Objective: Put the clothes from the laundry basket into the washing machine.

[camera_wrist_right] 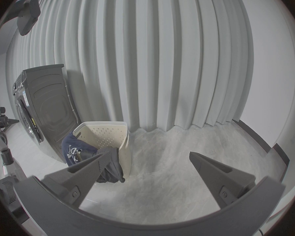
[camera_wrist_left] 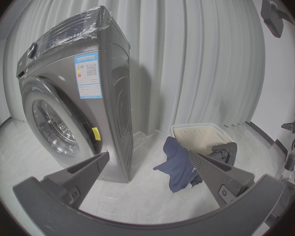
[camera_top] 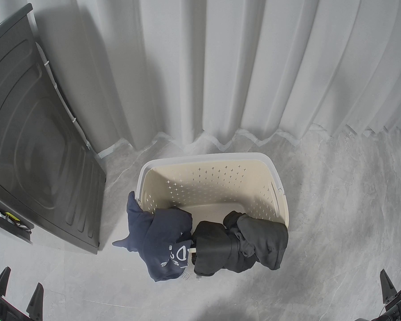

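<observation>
- The left gripper (camera_top: 21, 286) hangs empty with its jaws spread wide; the right gripper (camera_top: 395, 268) is likewise wide and holds nothing
- Both hover high over the floor (camera_top: 343, 228), well apart from the laundry basket (camera_top: 209, 158), which stands ahead of them and between the two
- Two garments are draped over the basket's near rim, the side facing the grippers
- The navy garment (camera_top: 162, 241) lies ahead of the left gripper, half inside and half spilling down the outer wall, with a corner trailing toward the floor
- The dark grey garment (camera_top: 240, 244) is bunched on the rim just beside it, on the side closer to the right gripper; the two touch
- Both look like soft, light, limp cloth: they should sag and trail when lifted, and a loose sleeve may snag on the rim or drag
- A good hold is probably the thick bunched fold on top of the rim, pinched deep so several layers are caught, not a thin hanging edge that could slip out
- The basket looks like light plastic and may shift or tip if cloth is pulled sideways; lifting upward seems safer
- The washing machine (camera_wrist_left: 88, 99) stands ahead of the left gripper, on its outer side, away from the basket; its round door (camera_wrist_left: 52, 125) looks open from here
</observation>
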Controlling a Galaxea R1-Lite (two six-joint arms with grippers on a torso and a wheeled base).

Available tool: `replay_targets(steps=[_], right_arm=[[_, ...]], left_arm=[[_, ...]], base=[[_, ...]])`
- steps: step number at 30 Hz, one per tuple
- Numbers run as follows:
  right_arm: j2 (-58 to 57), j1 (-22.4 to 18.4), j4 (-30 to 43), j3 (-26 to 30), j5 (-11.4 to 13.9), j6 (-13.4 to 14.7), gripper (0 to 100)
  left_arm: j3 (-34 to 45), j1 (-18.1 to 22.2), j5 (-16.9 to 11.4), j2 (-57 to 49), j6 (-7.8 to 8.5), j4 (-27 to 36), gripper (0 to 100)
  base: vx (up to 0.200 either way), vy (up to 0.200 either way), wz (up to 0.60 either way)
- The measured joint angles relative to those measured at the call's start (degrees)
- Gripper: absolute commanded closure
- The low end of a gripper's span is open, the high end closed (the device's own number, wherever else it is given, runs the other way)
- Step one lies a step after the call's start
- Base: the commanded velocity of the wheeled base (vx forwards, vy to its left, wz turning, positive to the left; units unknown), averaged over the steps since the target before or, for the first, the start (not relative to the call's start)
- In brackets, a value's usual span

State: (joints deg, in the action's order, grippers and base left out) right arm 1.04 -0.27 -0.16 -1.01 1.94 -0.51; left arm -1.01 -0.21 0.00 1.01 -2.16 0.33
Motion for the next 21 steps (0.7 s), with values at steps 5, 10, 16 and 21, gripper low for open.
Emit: replay_targets(steps=[5,10,16,21], right_arm=[[0.00,-0.02,0.00,0.00,0.00,-0.79,0],[0.00,0.00,0.00,0.00,-0.02,-1.62,0],[0.00,0.00,0.00,0.00,0.00,-0.06,0],[-0.02,-0.04,0.00,0.00,-0.02,-0.06,0]], left_arm=[[0.00,-0.10,0.00,0.00,0.05,0.02,0],[0.00,-0.04,0.00,0.00,0.05,0.00,0],[0.00,-0.06,0.00,0.00,0.00,0.05,0],[0.00,-0.04,0.00,0.00,0.00,0.02,0]], base=[[-0.200,0.000,0.00],[-0.160,0.000,0.00],[0.000,0.033,0.00],[0.000,0.200,0.00]])
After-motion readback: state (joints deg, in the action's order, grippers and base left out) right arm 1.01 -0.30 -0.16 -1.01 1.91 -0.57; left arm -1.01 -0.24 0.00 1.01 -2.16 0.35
